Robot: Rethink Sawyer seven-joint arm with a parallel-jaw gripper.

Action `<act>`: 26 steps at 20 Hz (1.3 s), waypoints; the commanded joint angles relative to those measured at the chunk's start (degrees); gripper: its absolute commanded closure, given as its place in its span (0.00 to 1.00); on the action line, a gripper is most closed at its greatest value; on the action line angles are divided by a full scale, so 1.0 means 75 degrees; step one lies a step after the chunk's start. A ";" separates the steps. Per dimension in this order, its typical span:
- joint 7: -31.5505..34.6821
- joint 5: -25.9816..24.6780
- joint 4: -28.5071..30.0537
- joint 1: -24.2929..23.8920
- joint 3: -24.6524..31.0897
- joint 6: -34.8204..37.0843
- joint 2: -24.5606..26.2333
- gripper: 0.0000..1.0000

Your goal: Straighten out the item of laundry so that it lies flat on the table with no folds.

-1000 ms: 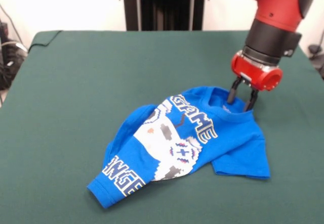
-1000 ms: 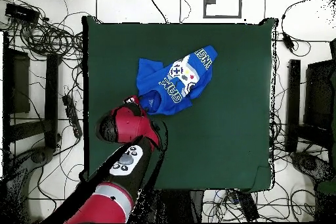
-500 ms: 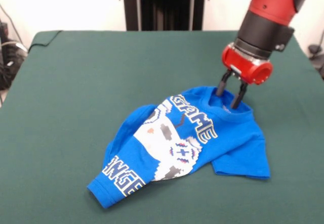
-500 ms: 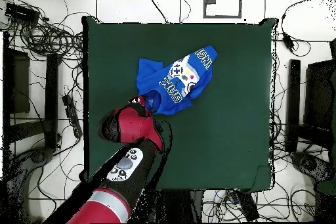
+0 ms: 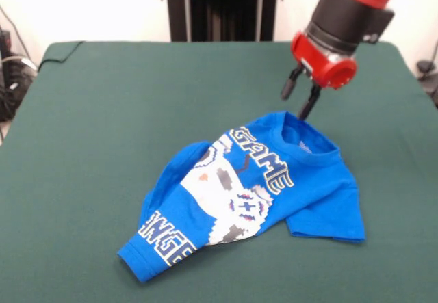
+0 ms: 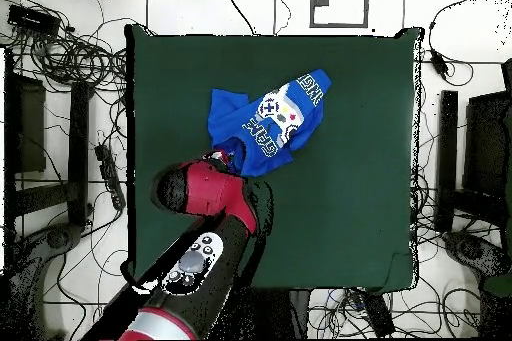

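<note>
The item of laundry (image 5: 253,187), a bright blue T-shirt with white lettering and a controller print, lies crumpled on the green table (image 5: 123,98). Its lower part is folded over and one sleeve juts out at the front right. My gripper (image 5: 297,102) hangs open just above and behind the collar, its black fingers (image 5: 309,104) apart with nothing between them, clear of the cloth. In the overhead view the shirt (image 6: 265,122) lies in the upper middle of the table (image 6: 340,207), and the red wrist (image 6: 205,189) covers the gripper at the shirt's lower left edge.
Green cloth surrounds the shirt on all sides, with more room to the left in the front view. In the overhead view tangled cables (image 6: 70,52) and dark stands (image 6: 445,157) ring the table's edges.
The gripper has lifted off the collar and drawn up and away toward the table's far side. The collar it touched has settled; the shirt has otherwise stayed put.
</note>
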 commanded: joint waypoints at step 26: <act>-0.0003 -0.0774 -0.3520 -0.1906 0.0351 0.2633 0.0793 0.00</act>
